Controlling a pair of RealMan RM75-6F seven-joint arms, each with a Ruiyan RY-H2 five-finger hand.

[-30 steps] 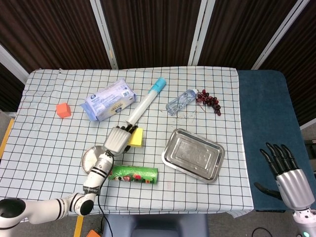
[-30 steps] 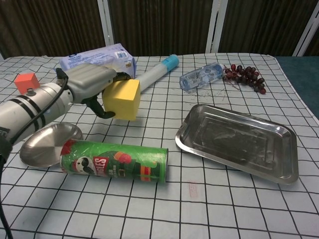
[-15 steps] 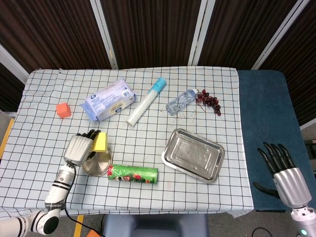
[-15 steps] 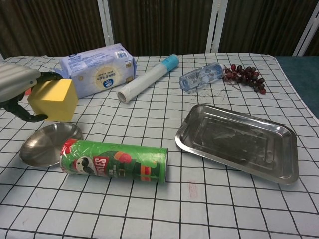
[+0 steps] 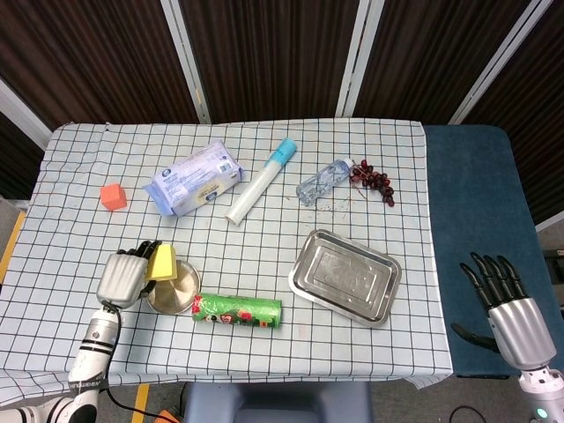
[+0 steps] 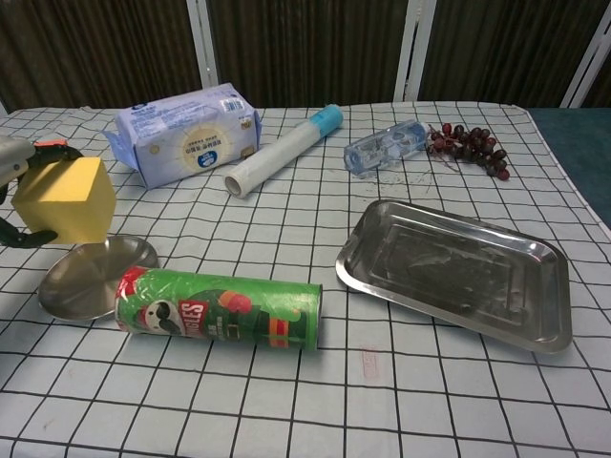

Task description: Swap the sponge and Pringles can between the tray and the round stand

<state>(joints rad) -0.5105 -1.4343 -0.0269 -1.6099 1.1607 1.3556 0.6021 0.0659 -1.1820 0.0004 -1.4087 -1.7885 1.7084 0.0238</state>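
My left hand (image 5: pixel 125 276) grips the yellow sponge (image 5: pixel 162 262) (image 6: pixel 65 199) and holds it just above the left edge of the round metal stand (image 5: pixel 179 292) (image 6: pixel 84 281). In the chest view only the fingers (image 6: pixel 19 167) of that hand show at the left border. The green Pringles can (image 5: pixel 237 310) (image 6: pixel 219 309) lies on its side on the cloth, touching the stand's near right side. The metal tray (image 5: pixel 345 277) (image 6: pixel 456 270) sits to the right with nothing in it. My right hand (image 5: pixel 509 308) hangs off the table at the far right, fingers spread and holding nothing.
At the back lie a wipes packet (image 5: pixel 193 177), a white tube with a blue cap (image 5: pixel 261 180), a plastic bottle (image 5: pixel 322 181) and dark grapes (image 5: pixel 373 181). An orange cube (image 5: pixel 113 196) sits at the left. A blue surface (image 5: pixel 476 238) borders the table on the right.
My left hand has carried the sponge left and toward me, from near the table's middle to over the round stand's left edge. The can, tray and right hand stayed put.
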